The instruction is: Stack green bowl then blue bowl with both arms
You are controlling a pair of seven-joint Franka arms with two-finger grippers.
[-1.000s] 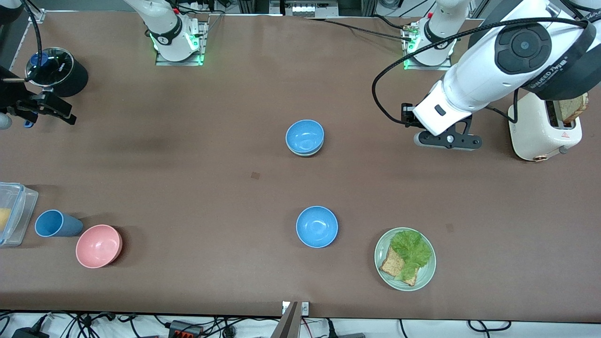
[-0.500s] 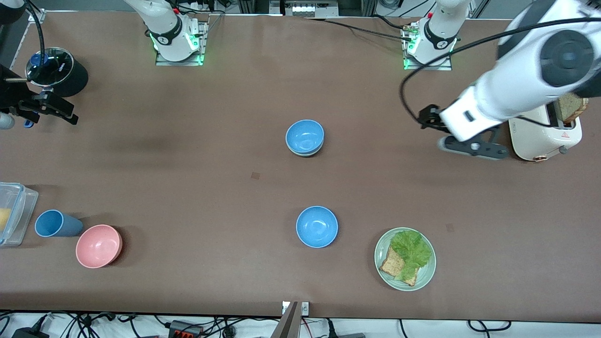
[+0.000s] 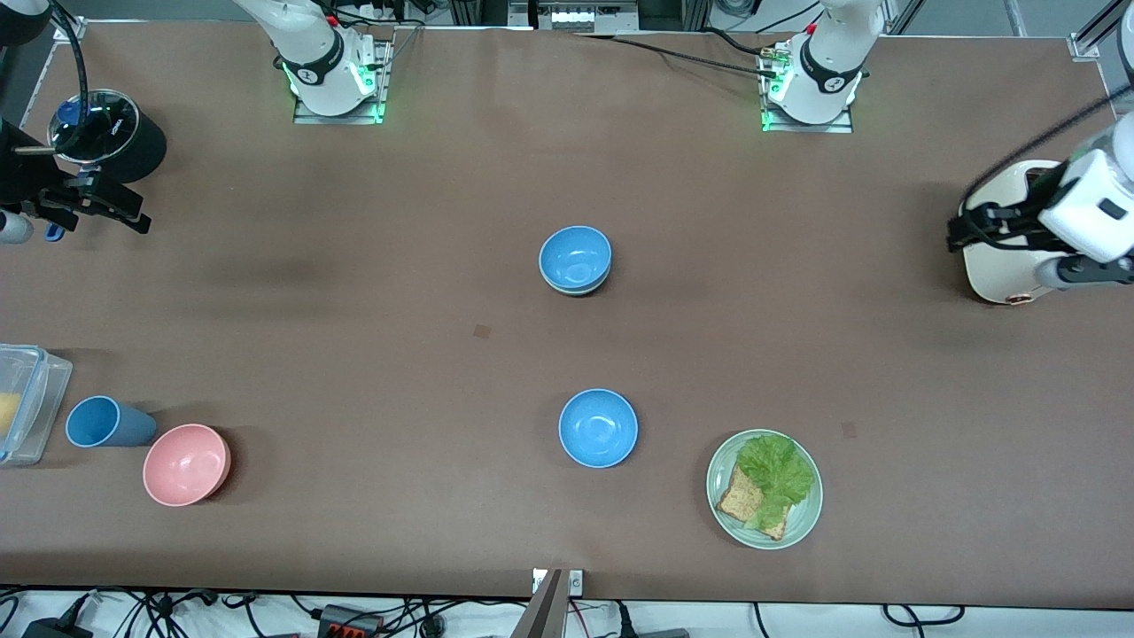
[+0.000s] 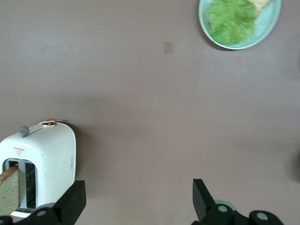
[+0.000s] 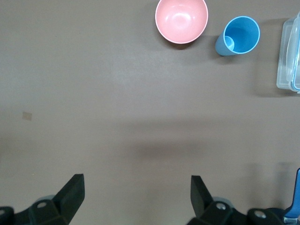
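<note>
A blue bowl (image 3: 576, 255) sits nested in the green bowl (image 3: 574, 290) at the table's middle; only the green bowl's pale rim shows beneath it. A second blue bowl (image 3: 598, 427) stands alone, nearer to the front camera. My left gripper (image 3: 1085, 270) hangs open and empty beside the toaster at the left arm's end of the table; it also shows in the left wrist view (image 4: 138, 199). My right gripper (image 3: 102, 206) is open and empty at the right arm's end of the table, over bare table in the right wrist view (image 5: 137, 190).
A white toaster (image 3: 1001, 266) with bread stands at the left arm's end (image 4: 42, 164). A pale-green plate (image 3: 802, 523) with bread and lettuce lies near the front edge. A pink bowl (image 3: 186, 463), blue cup (image 3: 104, 422), clear container (image 3: 27, 403) and black pot (image 3: 111, 133) are at the right arm's end.
My left arm has moved a bit further over to the toaster at its end of the table. The right gripper has hardly moved. The bowls have not moved.
</note>
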